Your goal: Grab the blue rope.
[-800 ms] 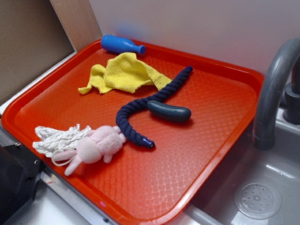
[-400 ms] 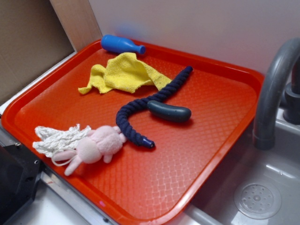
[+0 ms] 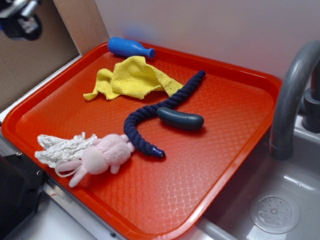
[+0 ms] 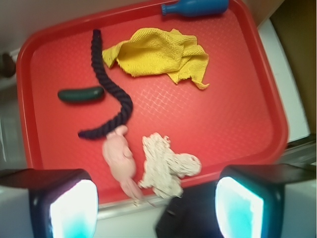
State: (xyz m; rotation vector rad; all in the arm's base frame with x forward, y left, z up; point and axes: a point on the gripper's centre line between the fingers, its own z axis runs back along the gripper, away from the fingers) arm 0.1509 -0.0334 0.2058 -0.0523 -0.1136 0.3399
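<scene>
The blue rope (image 3: 131,122) is a thick navy twisted cord lying in an S-curve across the middle of the red tray (image 3: 240,72). In the wrist view the blue rope (image 4: 119,96) runs from the tray's far left corner down to the pink plush. My gripper (image 3: 19,19) shows only partly, high at the top left corner of the exterior view, well away from the rope. Seen from the wrist, my gripper (image 4: 156,208) is open, hovering above the tray's (image 4: 223,119) near rim, with nothing between its fingers.
On the tray lie a yellow cloth (image 3: 132,77), a bright blue bottle (image 3: 129,47), a dark grey-blue capsule (image 3: 181,120) touching the rope, a pink plush (image 3: 102,155) and a white mesh rag (image 3: 62,147). A grey faucet (image 3: 292,95) and a sink (image 3: 275,212) stand to the right.
My gripper has come into sight at the top left of the exterior view. Nothing on the tray has moved.
</scene>
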